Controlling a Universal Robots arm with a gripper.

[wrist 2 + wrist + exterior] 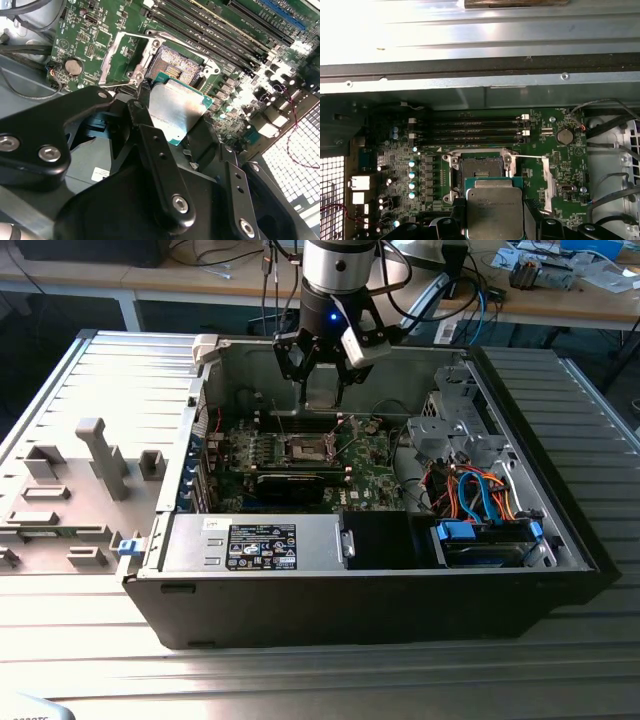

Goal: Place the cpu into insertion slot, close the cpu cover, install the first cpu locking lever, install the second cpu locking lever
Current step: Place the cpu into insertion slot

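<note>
Here we go: the gripper [321, 382] has its fingers closed tight on the cpu's [176, 107] edges, and the chip hangs just above the open, empty socket [479, 167]. Beside that socket, the cpu cover [119, 56] stands swung open.

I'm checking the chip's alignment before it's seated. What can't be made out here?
- The cpu: one edge is cut off by the picture's edge in the first wrist view, and the gripper covers its sides.
- The cpu's underside: turned away in both wrist views.
- The socket: partly hidden behind the cpu in both wrist views.
</note>
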